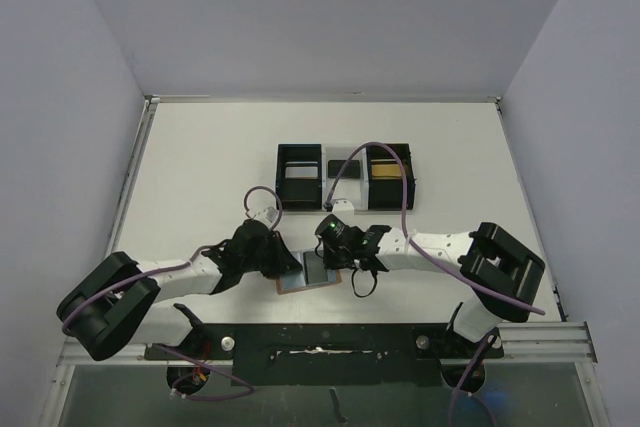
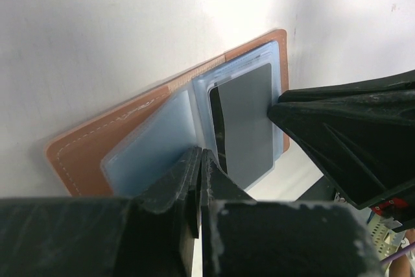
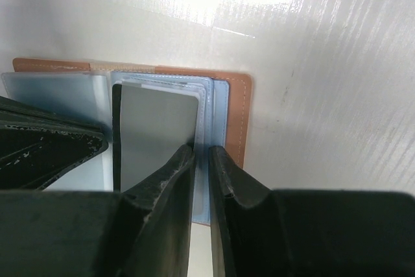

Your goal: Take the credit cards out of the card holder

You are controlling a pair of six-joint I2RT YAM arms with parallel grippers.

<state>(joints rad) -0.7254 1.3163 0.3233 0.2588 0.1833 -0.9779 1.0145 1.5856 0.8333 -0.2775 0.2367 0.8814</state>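
Note:
The tan card holder [image 1: 290,287] lies open on the table between both grippers, blue pockets up. A silver-grey credit card [image 2: 249,121] sits inside its right blue pocket, also seen in the right wrist view as the grey card [image 3: 155,128]. My left gripper [image 2: 200,154] is shut, its tips resting at the inner edge of the left blue leaf, by the fold. My right gripper [image 3: 202,150] is nearly closed, pinching the right edge strip of the card's blue pocket. The brown leather [image 3: 237,108] shows just beyond that edge.
A black three-compartment tray [image 1: 283,175] stands at the back centre. A gold card [image 1: 385,169] lies in its right compartment and a black card [image 1: 343,169] in its white middle. The right gripper's finger [image 2: 337,128] fills the right of the left wrist view.

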